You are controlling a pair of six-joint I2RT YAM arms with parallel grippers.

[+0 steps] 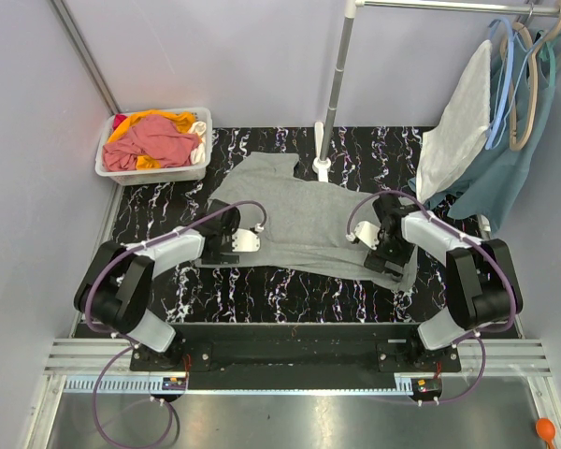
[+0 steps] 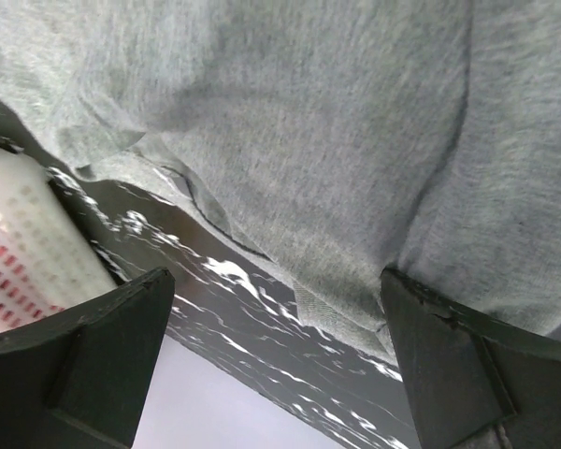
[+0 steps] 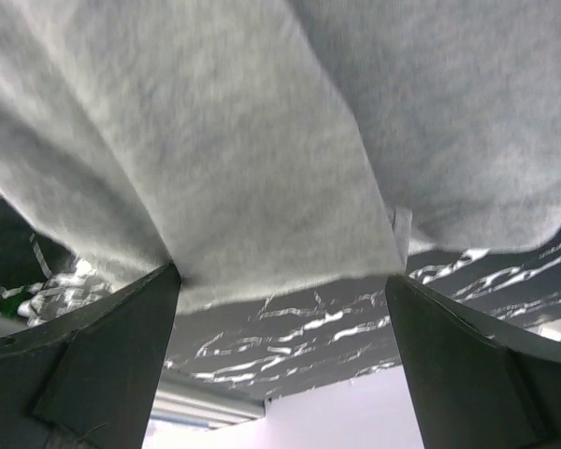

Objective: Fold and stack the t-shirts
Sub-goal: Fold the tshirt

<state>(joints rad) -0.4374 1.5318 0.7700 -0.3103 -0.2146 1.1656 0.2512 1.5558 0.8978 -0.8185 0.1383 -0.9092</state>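
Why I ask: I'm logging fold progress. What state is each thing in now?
Grey shirt: spread out on the table, unfolded.
Pink and orange shirts: crumpled in the basket.
Left claw: open, at the grey shirt's edge.
Right claw: open, at the grey shirt's edge.
White cloth, teal garment: hanging on hangers.

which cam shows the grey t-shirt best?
Top external: the grey t-shirt lies spread on the table, with nearly its whole outline visible. Left wrist and right wrist each show only a close patch of grey fabric with a bit of hem over the marbled tabletop, so neither gives the overall shape.
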